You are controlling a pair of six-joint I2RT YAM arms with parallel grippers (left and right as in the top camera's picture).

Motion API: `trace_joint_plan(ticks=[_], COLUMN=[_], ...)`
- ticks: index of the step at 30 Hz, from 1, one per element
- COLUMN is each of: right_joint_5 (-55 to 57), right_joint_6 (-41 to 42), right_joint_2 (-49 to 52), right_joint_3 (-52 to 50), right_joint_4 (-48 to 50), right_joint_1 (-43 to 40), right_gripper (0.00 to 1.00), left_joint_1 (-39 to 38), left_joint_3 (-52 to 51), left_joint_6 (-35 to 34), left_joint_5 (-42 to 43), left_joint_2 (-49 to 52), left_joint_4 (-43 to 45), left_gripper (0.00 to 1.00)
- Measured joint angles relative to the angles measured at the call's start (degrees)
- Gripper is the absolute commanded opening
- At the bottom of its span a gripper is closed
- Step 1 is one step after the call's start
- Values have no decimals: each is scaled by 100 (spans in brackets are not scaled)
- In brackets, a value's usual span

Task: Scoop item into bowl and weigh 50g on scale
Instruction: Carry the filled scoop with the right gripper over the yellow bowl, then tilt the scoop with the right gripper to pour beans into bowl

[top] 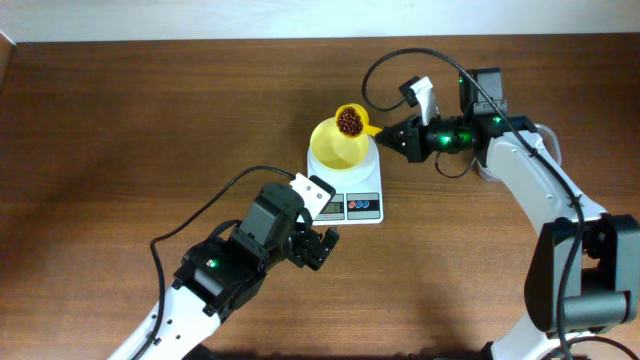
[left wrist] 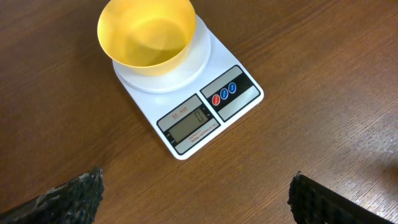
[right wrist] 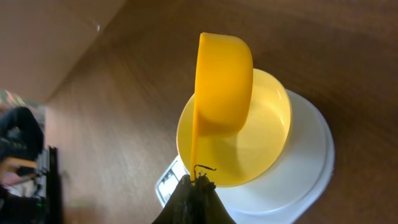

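The pale-yellow bowl (top: 337,146) stands on the white scale (top: 368,178); it looks empty in the left wrist view (left wrist: 147,34), and the scale's display (left wrist: 189,119) reads 0. My right gripper (top: 397,137) is shut on the handle of a darker yellow scoop (top: 351,121) holding dark red-brown beans (top: 349,120) just above the bowl's far rim. In the right wrist view the scoop (right wrist: 222,84) hangs over the bowl (right wrist: 261,143). My left gripper (top: 312,240) is open and empty, near the scale's front.
The scale's red and blue buttons (left wrist: 224,94) face my left arm. Brown wooden table (top: 120,130) lies all around. A black cable (top: 385,65) loops behind the right gripper.
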Motion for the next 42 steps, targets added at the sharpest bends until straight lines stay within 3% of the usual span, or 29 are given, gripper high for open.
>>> trace_joint_plan(ticks=[7,19,37,42], right_joint_5=[9,11,11,9], right_joint_6=[-1449,-2326,-4846,-5119], right_joint_2=[0,0,0,0], right_joint_3=[0,0,0,0], right_joint_4=[4,337,367,610], right_joint_1=[0,0,0,0], right_gripper=[4,4,4,4], left_joint_1=[0,0,0,0], left_joint_3=[0,0,0,0], left_joint_6=[0,-2,0,0], left_joint_5=[0,0,0,0], left_joint_2=[0,0,0,0], left_joint_4=[0,0,0,0], left_gripper=[99,99,99,99])
